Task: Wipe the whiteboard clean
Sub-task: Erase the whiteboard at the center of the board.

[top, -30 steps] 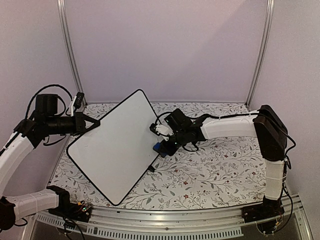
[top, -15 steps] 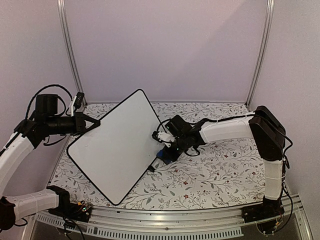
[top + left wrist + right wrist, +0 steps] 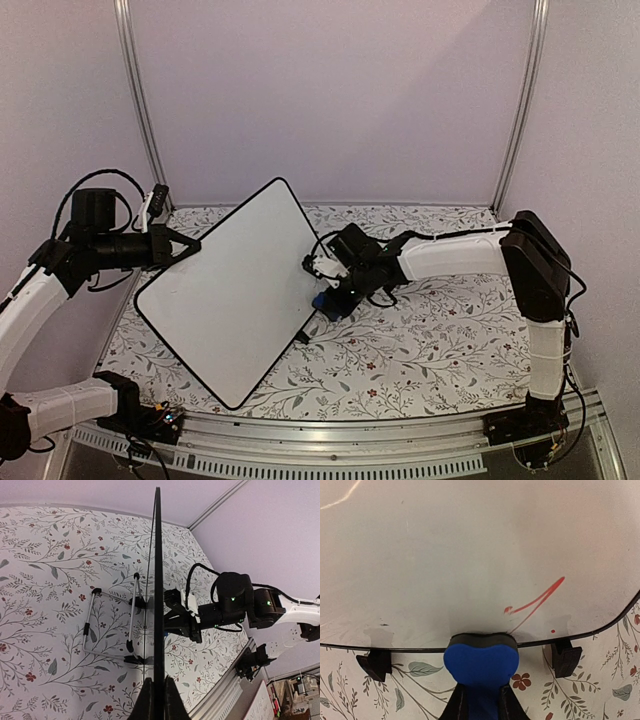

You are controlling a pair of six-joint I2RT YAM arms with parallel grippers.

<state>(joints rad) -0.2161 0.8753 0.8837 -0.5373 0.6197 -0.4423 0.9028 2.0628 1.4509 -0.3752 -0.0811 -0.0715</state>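
Observation:
The whiteboard (image 3: 230, 300) stands tilted on its lower right edge at the left of the table, a large white panel with a thin black rim. My left gripper (image 3: 190, 247) is shut on its left rim. In the left wrist view the whiteboard (image 3: 157, 580) shows edge-on between the shut fingers of that gripper (image 3: 158, 692). My right gripper (image 3: 325, 293) is shut on a blue eraser (image 3: 328, 304) at the board's lower right edge. In the right wrist view the eraser (image 3: 481, 662) presses against the whiteboard (image 3: 470, 555) at its rim. A red marker stroke (image 3: 540, 597) shows just up and right of it, above two black feet (image 3: 566, 657).
A floral cloth (image 3: 440, 330) covers the table. A wire stand (image 3: 107, 625) with black tips lies on the cloth behind the board. An aluminium rail (image 3: 350, 440) runs along the near edge, and two metal posts (image 3: 140, 100) rise at the back corners.
The right gripper with the eraser slid slightly down and right along the board's lower right edge, then eased back. The left arm and the board stayed still.

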